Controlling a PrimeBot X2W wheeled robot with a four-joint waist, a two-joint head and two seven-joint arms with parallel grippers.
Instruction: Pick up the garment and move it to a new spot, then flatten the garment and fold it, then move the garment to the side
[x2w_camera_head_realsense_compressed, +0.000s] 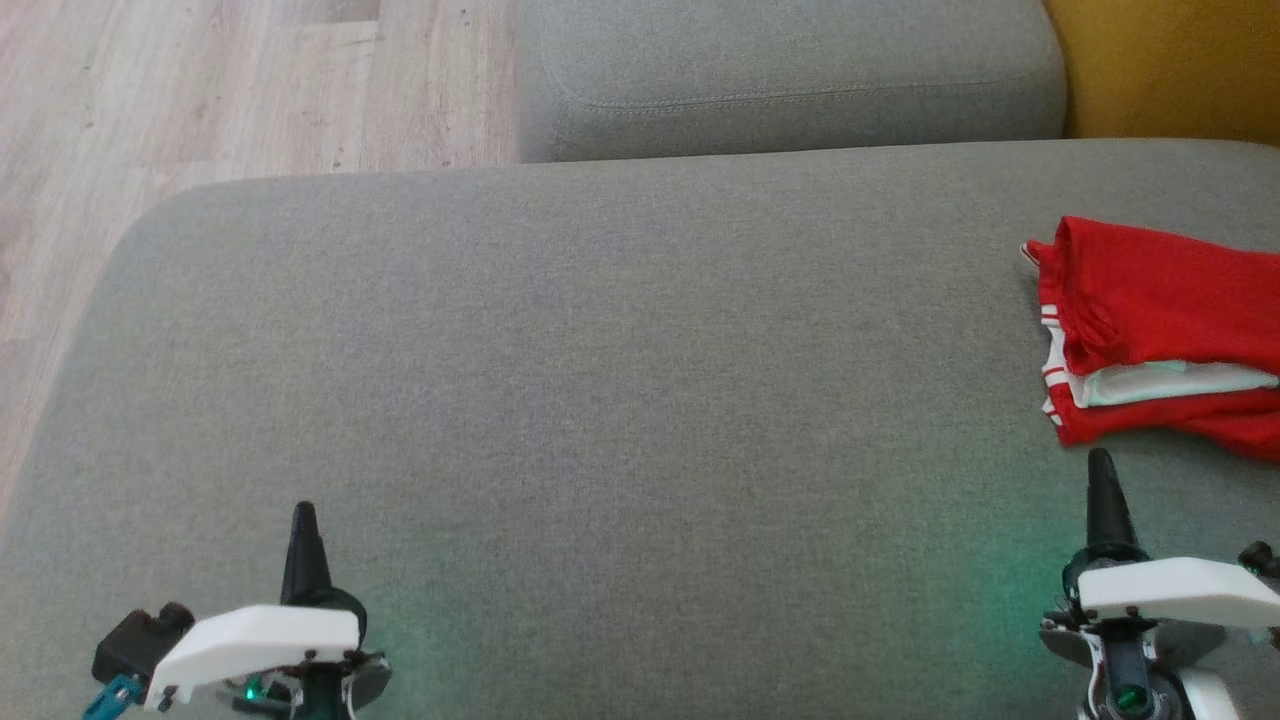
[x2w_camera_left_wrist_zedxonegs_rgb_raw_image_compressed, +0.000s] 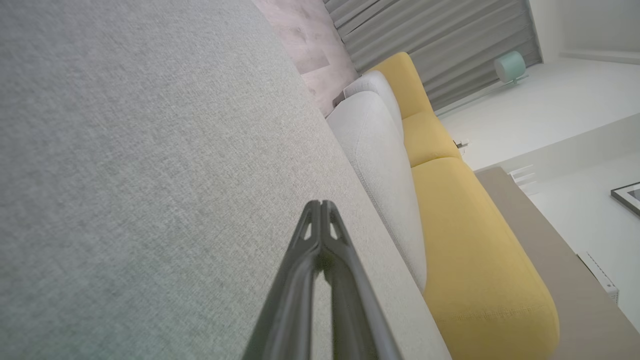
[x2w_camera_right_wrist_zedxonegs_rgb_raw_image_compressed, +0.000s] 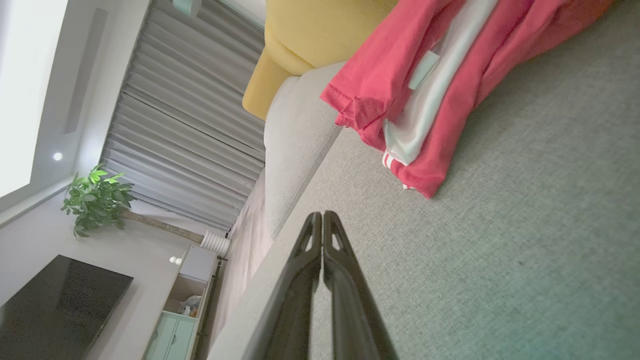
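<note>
Left gripper (x2w_camera_head_realsense_compressed: 303, 512) at 7 o'clock and right gripper (x2w_camera_head_realsense_compressed: 1100, 458) at 5 are both pinched closed and empty over the sofa (x2w_camera_head_realsense_compressed: 600, 350). Garment (x2w_camera_head_realsense_compressed: 1160, 320) lies folded at 3 o'clock, just beyond the right gripper, not touching it. I judge the move aside is done. Next I need only stay clear of it.

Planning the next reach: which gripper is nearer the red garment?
Right. The right gripper sits shut just short of the red garment, not touching its near edge; the left gripper is far off across the grey cushion.
</note>
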